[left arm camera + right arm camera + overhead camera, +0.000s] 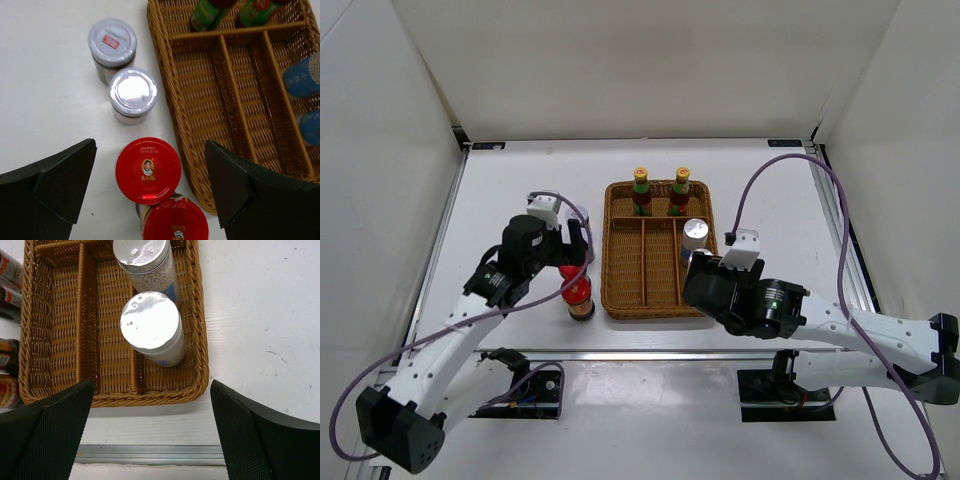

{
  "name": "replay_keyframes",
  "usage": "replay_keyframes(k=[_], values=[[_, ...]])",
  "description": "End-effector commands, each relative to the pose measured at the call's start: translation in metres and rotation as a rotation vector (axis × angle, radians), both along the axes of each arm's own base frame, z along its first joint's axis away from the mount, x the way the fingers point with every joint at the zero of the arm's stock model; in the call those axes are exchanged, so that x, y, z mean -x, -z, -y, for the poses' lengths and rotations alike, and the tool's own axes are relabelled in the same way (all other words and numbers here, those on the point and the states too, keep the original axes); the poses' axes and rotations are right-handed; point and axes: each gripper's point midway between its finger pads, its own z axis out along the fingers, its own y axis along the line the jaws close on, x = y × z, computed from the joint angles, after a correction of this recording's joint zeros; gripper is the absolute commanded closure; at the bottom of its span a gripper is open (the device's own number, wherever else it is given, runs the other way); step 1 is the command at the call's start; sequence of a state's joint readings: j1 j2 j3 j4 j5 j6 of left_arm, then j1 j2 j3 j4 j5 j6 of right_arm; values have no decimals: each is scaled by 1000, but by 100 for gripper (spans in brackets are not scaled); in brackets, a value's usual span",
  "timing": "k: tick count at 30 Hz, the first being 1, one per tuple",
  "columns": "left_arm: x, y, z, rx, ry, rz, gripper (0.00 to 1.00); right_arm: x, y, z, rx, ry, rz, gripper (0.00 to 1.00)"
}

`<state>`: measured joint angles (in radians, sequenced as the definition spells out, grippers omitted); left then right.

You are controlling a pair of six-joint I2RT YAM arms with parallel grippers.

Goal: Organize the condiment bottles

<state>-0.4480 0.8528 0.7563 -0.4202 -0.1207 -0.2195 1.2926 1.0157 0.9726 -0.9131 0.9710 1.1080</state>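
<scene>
So the left claw [150, 180] is spread wide right over the red jars [148, 170], which stand upright on the bench [45, 100] just left of the tray [167, 95] (left arm's clearly closer). One jar's cut off at the frame edge. The right claw [152, 432], also wide apart, hangs over the silver bottles [150, 322] in the tray.
</scene>
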Motion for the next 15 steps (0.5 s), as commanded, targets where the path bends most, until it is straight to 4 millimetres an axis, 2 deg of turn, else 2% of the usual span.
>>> replay_keyframes(k=[1,4,8,11,15], values=[[14,18,19,74,32,-188,0,-5,-19,2,-64,45,54,0],[15,35,18,58,1,-267,0,-5,-19,2,-64,45,54,0],[16,46,13,8,-16,-318,0,-5,-19,2,-64,45,54,0],[13,42,10,2,-32,-303,0,-6,-18,1,-55,44,52,0],[11,47,7,-18,-51,-313,2,-6,-18,1,-55,44,52,0]])
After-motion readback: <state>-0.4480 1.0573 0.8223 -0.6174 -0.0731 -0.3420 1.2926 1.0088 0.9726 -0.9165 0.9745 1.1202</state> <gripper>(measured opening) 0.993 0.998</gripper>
